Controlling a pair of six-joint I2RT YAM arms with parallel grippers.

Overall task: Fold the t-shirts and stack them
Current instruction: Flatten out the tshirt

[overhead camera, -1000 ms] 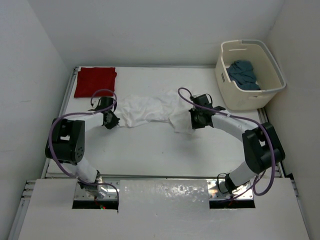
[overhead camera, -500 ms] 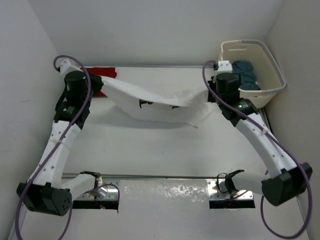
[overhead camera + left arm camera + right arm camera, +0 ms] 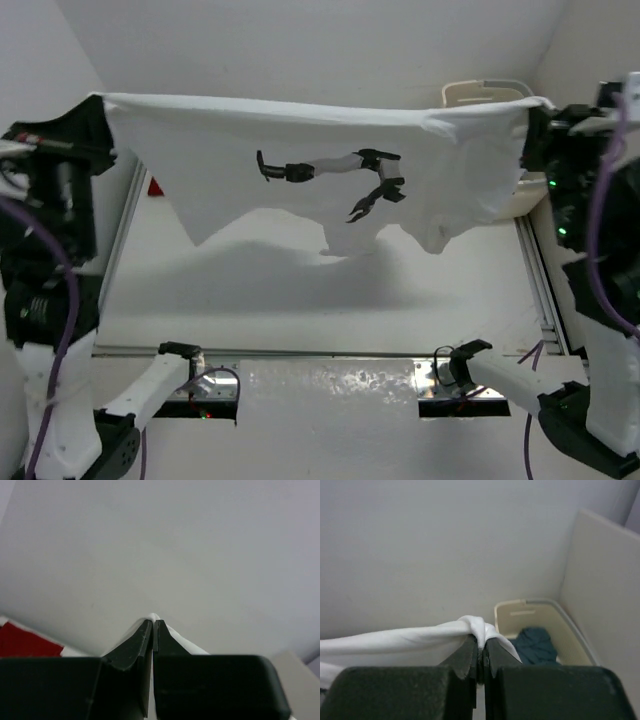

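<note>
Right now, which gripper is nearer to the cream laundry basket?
Right. The right gripper holds a corner of the white t-shirt raised close to the laundry basket; the left gripper holds the other corner at the opposite side.

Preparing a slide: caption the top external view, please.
The left gripper and right gripper hold the white t-shirt spread wide in the air above the table.

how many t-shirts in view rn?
3: white cloth t-shirt stretched aloft between left fingers and right fingers; deep red cloth t-shirt at the table's left edge; dark teal-blue t-shirt in the cream plastic basket. Others may be hidden.
</note>
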